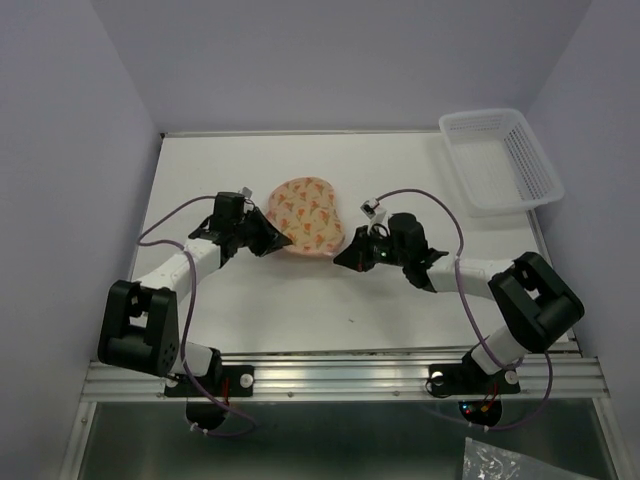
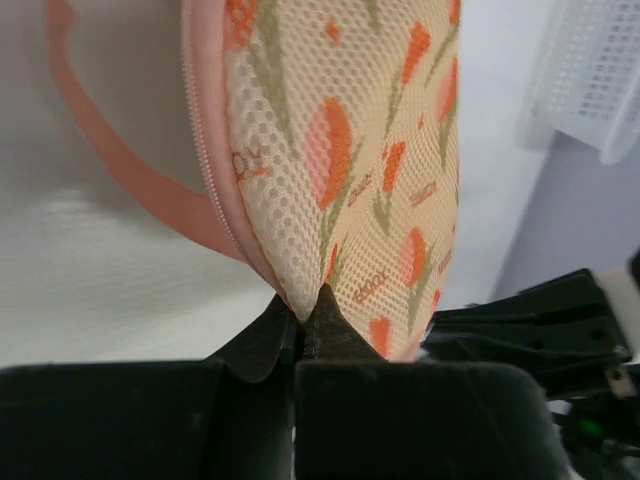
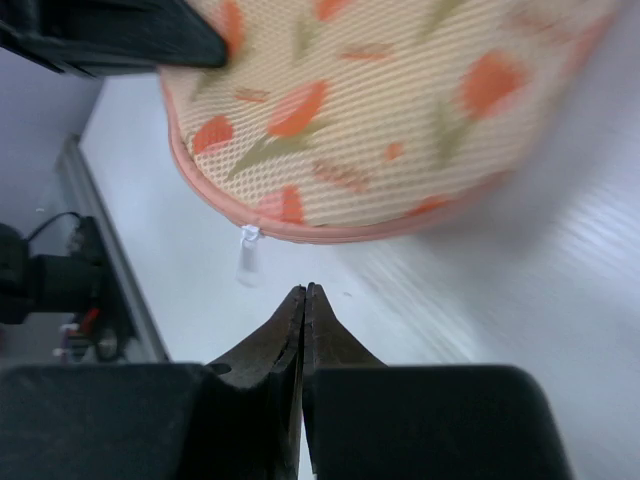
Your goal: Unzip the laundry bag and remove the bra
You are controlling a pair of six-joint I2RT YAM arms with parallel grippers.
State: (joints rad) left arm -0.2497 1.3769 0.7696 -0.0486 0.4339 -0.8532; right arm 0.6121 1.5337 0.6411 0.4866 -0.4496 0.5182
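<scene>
Pinched the edge of the laundry bag (image 1: 308, 216) in the left pincer (image 2: 308, 318). Held the right pincer (image 3: 304, 295) closed and empty, just short of the zip pull (image 3: 247, 255).

The left end effector (image 1: 283, 240) and right end effector (image 1: 343, 259) flank the laundry bag (image 1: 308, 218) on the tabletop (image 1: 300, 310); bare surface lies near and far of it. A basket (image 1: 500, 160) fills the far-right corner.

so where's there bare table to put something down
Free: table in front, between laundry bag and near rail; also the back strip, bag to basket. Crowded: around the bag, left pincer gripping it, right pincer shut beside it.
</scene>
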